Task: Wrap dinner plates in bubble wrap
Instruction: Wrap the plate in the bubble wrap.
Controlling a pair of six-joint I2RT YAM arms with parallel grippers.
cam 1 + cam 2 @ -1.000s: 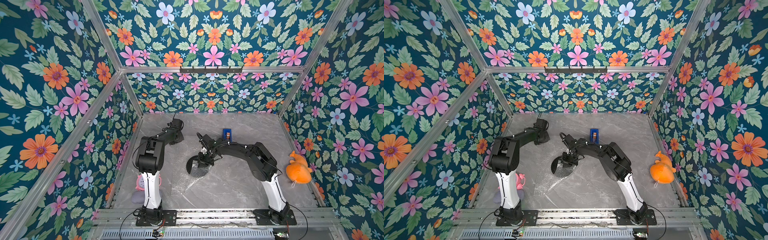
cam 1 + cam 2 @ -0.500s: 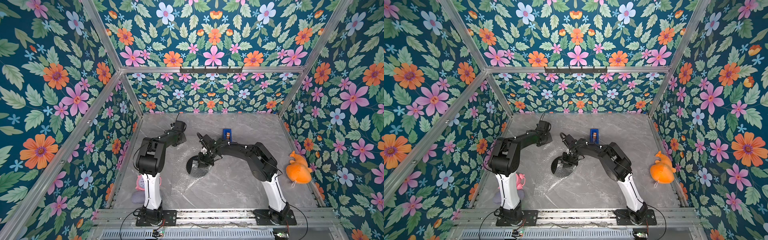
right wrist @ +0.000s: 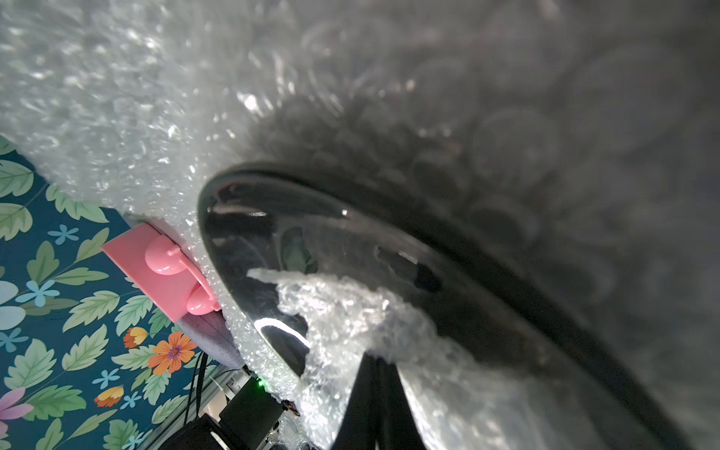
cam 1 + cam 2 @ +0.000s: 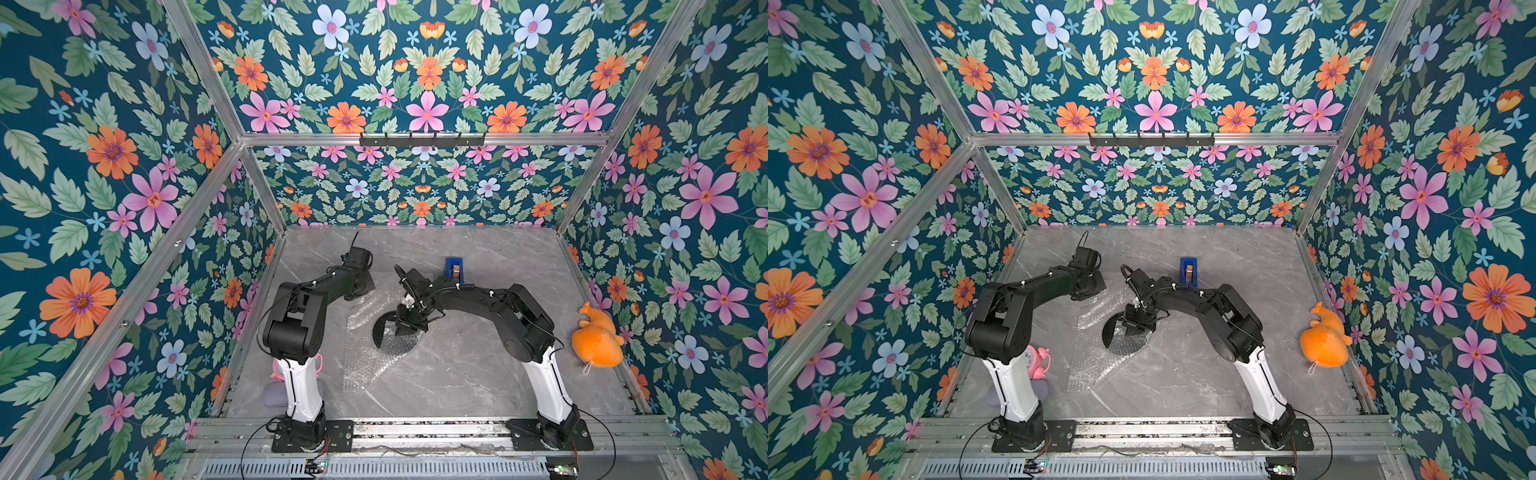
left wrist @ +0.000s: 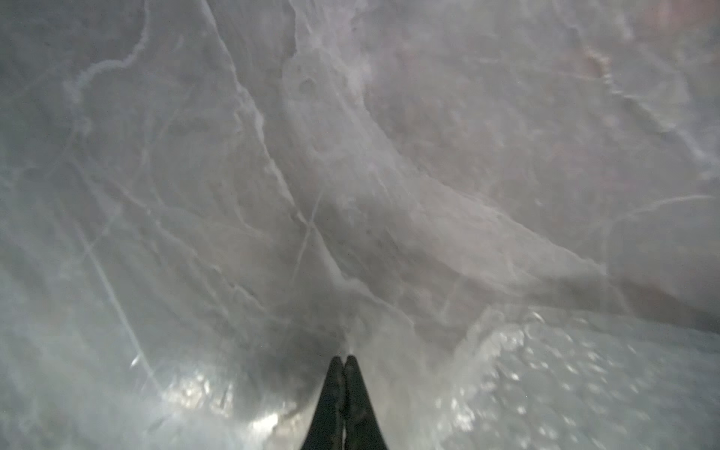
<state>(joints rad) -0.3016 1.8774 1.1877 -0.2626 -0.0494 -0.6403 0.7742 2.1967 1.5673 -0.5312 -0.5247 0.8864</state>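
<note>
Left wrist view shows us the left gripper [image 5: 345, 360] with its two dark fingers pressed tip to tip, low over the grey marbled tabletop [image 5: 195, 175]. We see nothing plainly caught between them, though the edge of the clear, dimpled sheet of bubble wrap [image 5: 565, 374] lies just beside the tips. In both top views this gripper stands at one end of the sheet, whose long axis runs from there back toward the arm bases.

Next comes the round glossy black plate [image 4: 381, 330], on the sheet between the two grippers and close under the right gripper [image 3: 375, 374]. Being round, it has no long axis. Its hollow face is turned upward, bare in a crescent on the left gripper's side, with wrap covering the side nearer the right gripper. Whether it lies flat or tipped we cannot tell.

The right wrist view shows the right gripper's jaws closed on a crumpled flap of bubble wrap bunched against the plate's rim. Just beyond that gripper stands a small blue block [image 4: 454, 268], and well apart on its outer side lies an orange plush toy [image 4: 596, 340].
</note>
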